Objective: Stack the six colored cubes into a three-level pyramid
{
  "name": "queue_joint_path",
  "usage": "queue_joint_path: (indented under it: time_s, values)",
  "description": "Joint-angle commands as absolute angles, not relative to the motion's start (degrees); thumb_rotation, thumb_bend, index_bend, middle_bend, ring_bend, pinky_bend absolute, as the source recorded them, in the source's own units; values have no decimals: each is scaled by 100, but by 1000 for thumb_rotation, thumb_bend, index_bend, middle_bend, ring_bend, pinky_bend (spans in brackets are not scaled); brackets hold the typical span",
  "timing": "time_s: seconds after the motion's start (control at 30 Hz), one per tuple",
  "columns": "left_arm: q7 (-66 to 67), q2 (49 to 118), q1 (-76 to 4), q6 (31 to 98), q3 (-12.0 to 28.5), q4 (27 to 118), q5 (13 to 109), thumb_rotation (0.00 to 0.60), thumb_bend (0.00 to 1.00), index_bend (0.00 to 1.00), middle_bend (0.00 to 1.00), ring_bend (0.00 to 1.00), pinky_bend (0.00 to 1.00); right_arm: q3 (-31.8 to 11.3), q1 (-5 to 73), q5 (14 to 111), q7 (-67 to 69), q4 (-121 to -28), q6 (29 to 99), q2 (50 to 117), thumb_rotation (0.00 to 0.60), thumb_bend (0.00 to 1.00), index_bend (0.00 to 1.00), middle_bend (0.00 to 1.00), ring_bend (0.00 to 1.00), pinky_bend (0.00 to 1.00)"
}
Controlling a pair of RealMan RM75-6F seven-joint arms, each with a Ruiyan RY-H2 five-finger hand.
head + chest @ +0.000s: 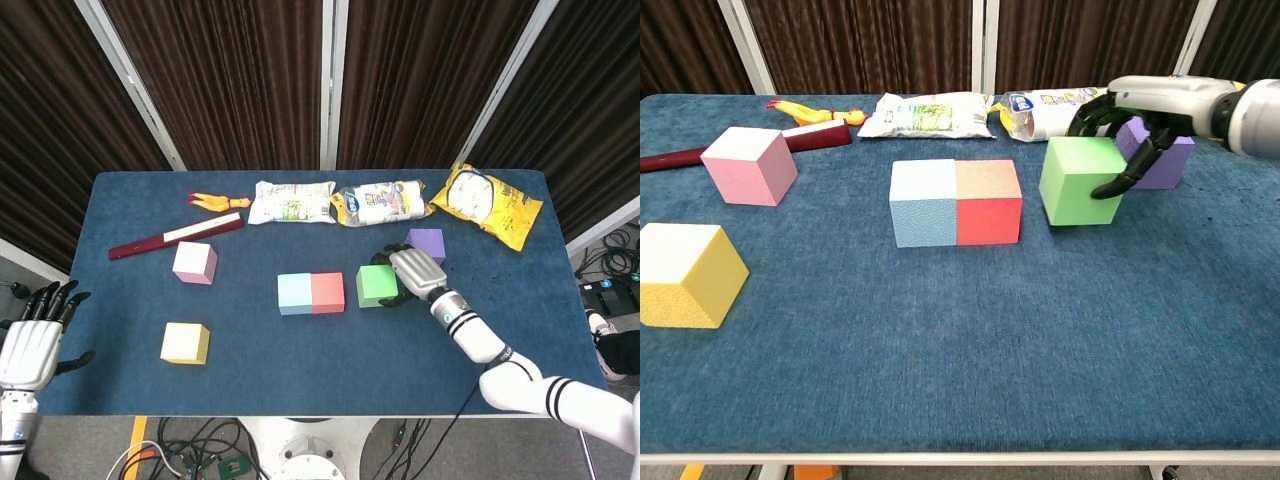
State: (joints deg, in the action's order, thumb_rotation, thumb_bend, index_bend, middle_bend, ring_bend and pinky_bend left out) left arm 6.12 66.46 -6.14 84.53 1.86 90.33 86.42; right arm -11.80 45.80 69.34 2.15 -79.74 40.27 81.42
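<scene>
Cubes lie spread over the blue table [560,380], which we take first as the largest thing in view. Along its far edge we see a yellow bag [486,204] at the right, then a clear packet [381,202] and a green-printed packet [291,202] toward the middle. A dark red bar [176,238] lies tilted at the far left, with a small toy chicken [208,201] just beyond it. Our right hand [412,272] reaches in from the near right and grips the green cube [376,285], thumb on its near face and fingers behind its far face; in the chest view the green cube [1080,180] sits right of the red one with a gap between them, and we cannot tell whether it touches the table. Our left hand [32,335] hangs off the table's near left corner, fingers spread and holding nothing. The blue cube [294,293] and red cube [327,292] stand side by side and touching in the middle. The purple cube [429,243] sits just behind the right hand. The pink cube [194,262] stands at the left, and the yellow cube [185,343] nearer us at the left.
</scene>
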Motion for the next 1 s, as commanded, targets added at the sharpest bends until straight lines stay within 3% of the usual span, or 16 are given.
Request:
queue_joint_path:
  time_s: [0.03, 1.0]
  values:
    - [587, 6658, -621, 8443, 189, 9008, 8640, 600, 0, 185, 88, 9, 106, -1191, 4650, 6886, 167, -7921, 4003, 8259, 600, 99, 410, 393, 160, 213]
    - [309, 6767, -639, 8433, 181, 8715, 8666, 600, 0, 185, 88, 9, 106, -1126, 4873, 6154, -687, -7885, 4238, 8779, 600, 98, 377, 368, 158, 210]
